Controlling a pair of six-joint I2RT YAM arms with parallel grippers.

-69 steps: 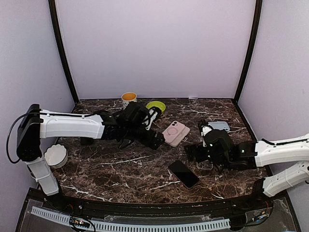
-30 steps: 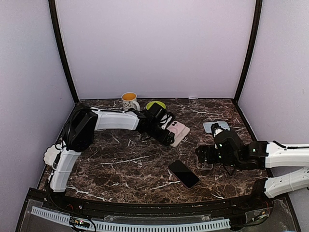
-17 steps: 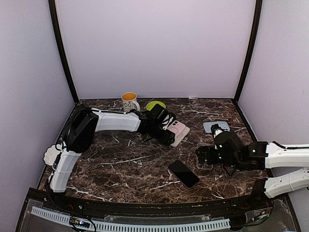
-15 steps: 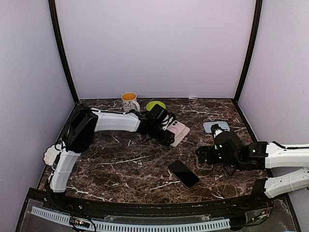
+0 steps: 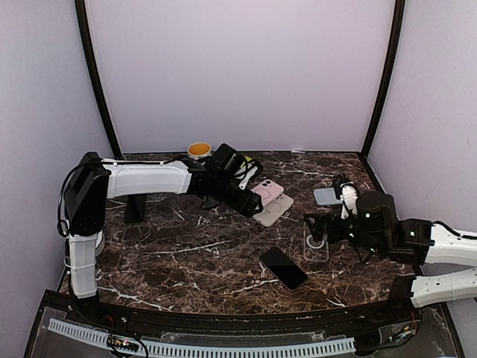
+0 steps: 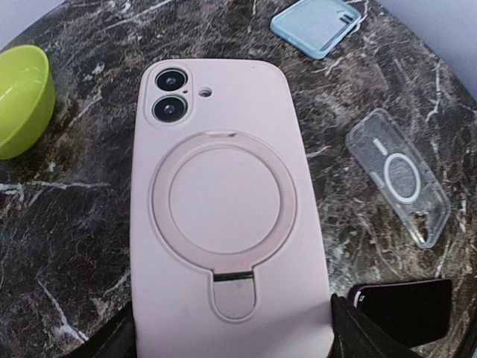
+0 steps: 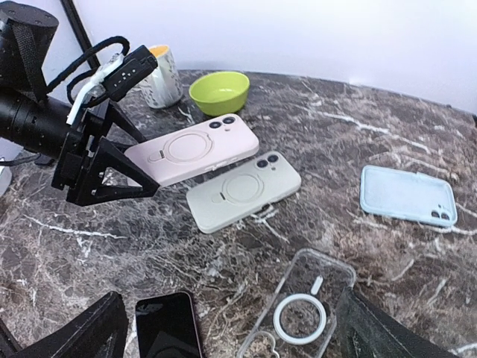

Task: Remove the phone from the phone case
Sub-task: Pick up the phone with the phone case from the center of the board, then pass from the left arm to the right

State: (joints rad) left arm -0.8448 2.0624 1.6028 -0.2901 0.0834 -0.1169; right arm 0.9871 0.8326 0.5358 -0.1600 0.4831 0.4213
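I had the left claw [image 6: 231, 335] clamped across the lower end of the pink phone case [image 6: 227, 216], back side up. It was held off the bench [image 5: 186, 253], part of it hanging over a beige case [image 7: 242, 190] that lay flat below. Two lenses showed in the pink case's cutout, so I judged the phone was not yet out. The right claw [image 7: 235, 335] stood wide apart and held nothing, well away from the pink case, above a clear case [image 7: 302, 306] and near a bare black phone [image 7: 168, 324].

My main worry was the grip. Only one end was pinched, so the long free end could sag or twist out, and a drop would land on the beige case. If the right claw pushed on the phone too hard, the soft case might bend or slide out of the grip instead of letting go. The ring stand on the back also looked likely to catch a finger.

The bench was dark marble-patterned stone with white veins, smooth and probably slippery. Pale lilac walls [image 5: 238, 74] closed it in. A green bowl [image 7: 218, 91], a mug [image 7: 160, 78] and a blue case [image 7: 408, 194] sat farther back.
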